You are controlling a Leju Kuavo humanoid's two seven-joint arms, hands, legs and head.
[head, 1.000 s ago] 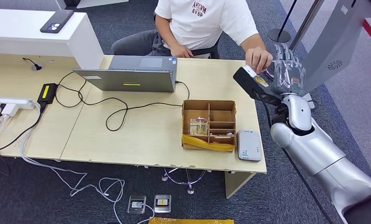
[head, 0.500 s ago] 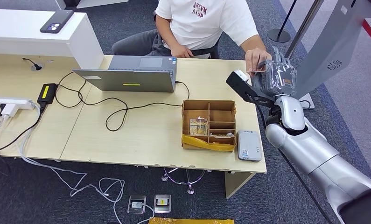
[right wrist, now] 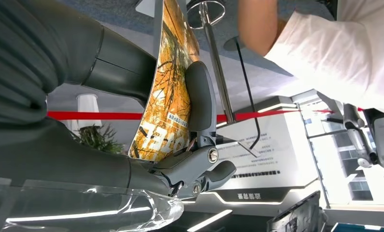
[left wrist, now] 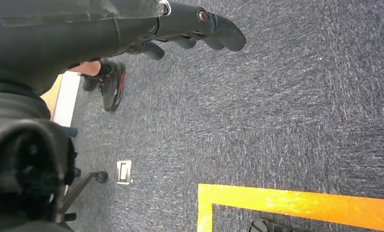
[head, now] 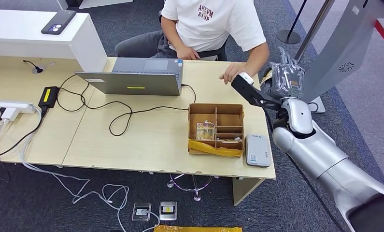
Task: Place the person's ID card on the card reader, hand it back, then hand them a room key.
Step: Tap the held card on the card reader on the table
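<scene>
My right hand is raised beside the table's far right corner. It pinches the ID card, orange and yellow with print, between the thumb and the fingers behind it. From the head view the card is a brown sliver left of the hand. The person's hand lies flat on the table, a little left of the card and apart from it. The grey-white card reader lies at the table's near right corner. My left hand hangs over the carpet, fingers apart, holding nothing.
A cardboard divider box with cards in it stands just left of the reader. An open laptop and black cables occupy the table's middle. The seated person faces me across the table. A stanchion post stands at right.
The person's hand has let go of the card and dropped onto the table. My right hand, keeping the card, has shifted slightly left and toward me.
</scene>
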